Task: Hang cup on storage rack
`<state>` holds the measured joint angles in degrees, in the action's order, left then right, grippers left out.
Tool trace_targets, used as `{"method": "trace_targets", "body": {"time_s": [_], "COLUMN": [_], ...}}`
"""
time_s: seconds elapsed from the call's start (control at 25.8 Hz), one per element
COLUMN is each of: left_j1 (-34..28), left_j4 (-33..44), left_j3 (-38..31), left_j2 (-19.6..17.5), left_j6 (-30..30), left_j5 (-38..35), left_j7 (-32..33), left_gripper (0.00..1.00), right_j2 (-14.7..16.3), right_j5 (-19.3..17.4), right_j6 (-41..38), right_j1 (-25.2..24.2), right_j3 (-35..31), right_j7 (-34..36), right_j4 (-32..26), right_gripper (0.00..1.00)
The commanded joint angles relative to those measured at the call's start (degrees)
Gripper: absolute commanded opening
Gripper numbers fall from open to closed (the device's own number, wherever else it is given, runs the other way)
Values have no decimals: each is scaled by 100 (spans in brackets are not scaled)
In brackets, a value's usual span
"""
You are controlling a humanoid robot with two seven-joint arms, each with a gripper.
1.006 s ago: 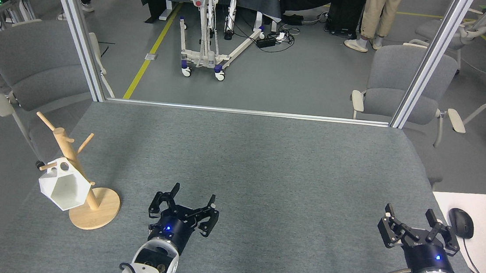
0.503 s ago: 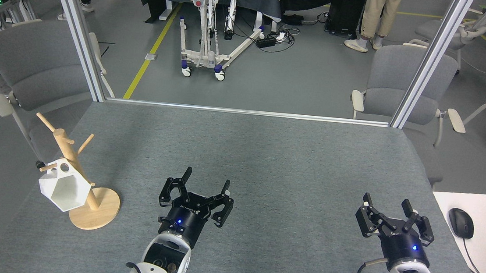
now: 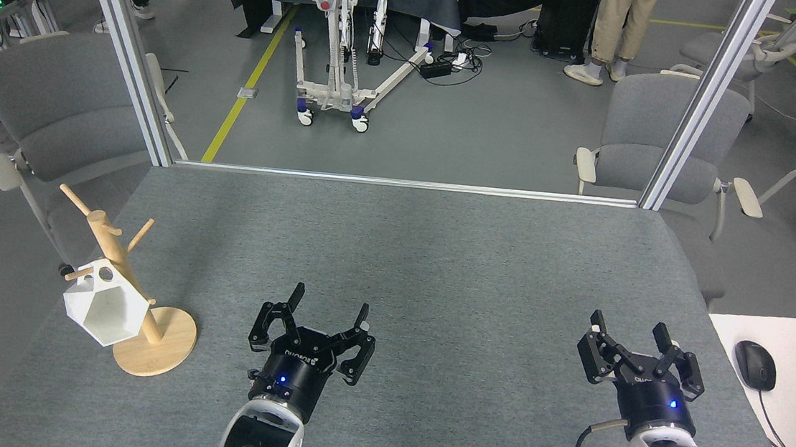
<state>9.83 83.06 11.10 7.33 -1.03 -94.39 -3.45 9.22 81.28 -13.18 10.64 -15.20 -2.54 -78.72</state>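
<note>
Well to the left of the left gripper's [image 3: 328, 302] fingertips: matte white faceted cup [image 3: 104, 307] with hexagonal rim, hanging on a peg of the light wooden mug-tree storage rack [image 3: 121, 273], touching its slim post above the round disc base. Left gripper: hovering over the grey felt-covered table [image 3: 438, 256], fingers spread wide, gripping nothing. Right gripper [image 3: 631, 327]: likewise spread apart and empty, black computer mouse [image 3: 754, 364] lying near, to its right.
</note>
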Motion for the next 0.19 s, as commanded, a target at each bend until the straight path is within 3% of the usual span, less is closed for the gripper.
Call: {"method": "trace_targets", "body": {"time_s": [0.0, 0.15], "left_j1": [-25, -25], "left_j4": [-9, -35], "left_j3": [-11, -82], "left_j2": [5, 14], "left_j6": [33, 24], "left_j5": [9, 88], "left_j7": [20, 55], "left_gripper": [99, 99], "right_j2": [-17, -113], "right_j5": [2, 20], "right_j6": [-26, 35], "right_j1": [-369, -457], "right_j3": [-27, -36], "right_j7": [-1, -9], "right_j4": [-337, -416], "right_gripper": [100, 100]}}
